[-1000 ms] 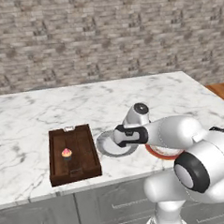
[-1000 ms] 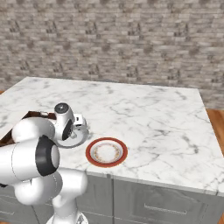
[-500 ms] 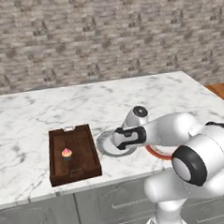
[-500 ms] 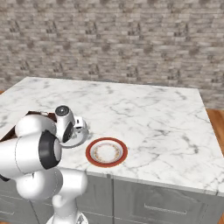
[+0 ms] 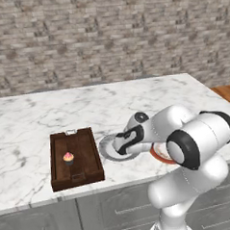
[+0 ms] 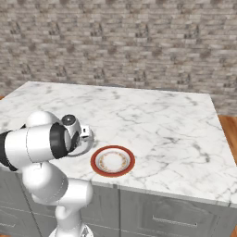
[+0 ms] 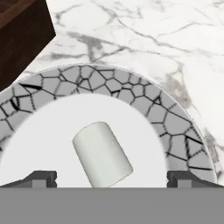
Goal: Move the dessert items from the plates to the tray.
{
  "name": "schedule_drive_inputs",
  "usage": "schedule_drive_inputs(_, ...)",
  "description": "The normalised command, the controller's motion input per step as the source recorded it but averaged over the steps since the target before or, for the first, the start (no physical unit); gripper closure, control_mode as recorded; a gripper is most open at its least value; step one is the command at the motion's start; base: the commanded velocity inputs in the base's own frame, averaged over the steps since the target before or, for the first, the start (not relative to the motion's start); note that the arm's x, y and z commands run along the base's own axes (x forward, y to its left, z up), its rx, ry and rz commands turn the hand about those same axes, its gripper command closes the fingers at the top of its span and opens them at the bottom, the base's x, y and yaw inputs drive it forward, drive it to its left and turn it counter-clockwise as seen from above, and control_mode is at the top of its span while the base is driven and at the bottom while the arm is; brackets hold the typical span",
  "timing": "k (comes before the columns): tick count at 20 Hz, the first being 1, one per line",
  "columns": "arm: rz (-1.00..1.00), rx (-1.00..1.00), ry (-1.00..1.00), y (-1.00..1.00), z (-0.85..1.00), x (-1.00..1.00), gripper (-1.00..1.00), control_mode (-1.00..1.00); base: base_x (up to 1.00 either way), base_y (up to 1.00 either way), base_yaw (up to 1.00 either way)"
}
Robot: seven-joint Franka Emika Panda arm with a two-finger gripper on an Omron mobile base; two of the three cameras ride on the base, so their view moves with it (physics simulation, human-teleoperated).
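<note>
Marble desk (image 5: pixel 35 112) with the dark wooden tray (image 5: pixel 88 157) as landmark. The cupcake (image 5: pixel 68 158) already stands inside the tray, near its middle. Just beside the tray's right long side lies the grey plate (image 7: pixel 144 105), its rim patterned with dark crackle lines; beyond it, further from the tray, lies the red-rimmed plate (image 6: pixel 112 161), which appears to hold nothing. The white marshmallow cylinder (image 7: pixel 102 154) lies on its side on the pale centre of the grey plate, its axis slanted across the hand view.

The tool (image 7: pixel 111 180) hangs low over the grey plate with its jaws spread wide and nothing between them but the cylinder, which sits roughly midway between the two fingertips (image 7: pixel 41 178) and is not yet touched.

Risks, as judged from this pose:
- The cylinder lies on a curved side, so a fingertip meeting it off-centre could roll it across the smooth plate and out of reach.
- Its slanted axis may make the jaws close on its ends or corners, giving a weak hold.
- Descending too far could press the fingertips into the plate and shift it against the tray wall.
- A soft sweet may squash or slip on the carry.
</note>
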Motion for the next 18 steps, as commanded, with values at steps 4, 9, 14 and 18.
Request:
schedule_drive_inputs(4, 0.00, 0.00, 0.00, 0.01, -0.18, 0.23, -1.00, -1.00, 0.00, 0.00, 0.00)
schedule_drive_inputs(9, 0.00, 0.00, 0.00, 0.05, -0.27, 0.01, 1.00, -1.00, 0.00, 0.00, 0.00)
schedule_drive_inputs(14, 0.00, -0.02, -0.02, 0.00, -0.07, 0.00, 1.00, -1.00, 0.00, 0.00, 0.00)
schedule_drive_inputs(18, 0.00, 0.00, -0.09, 0.17, 0.72, 0.00, 1.00, -1.00, 0.00, 0.00, 0.00)
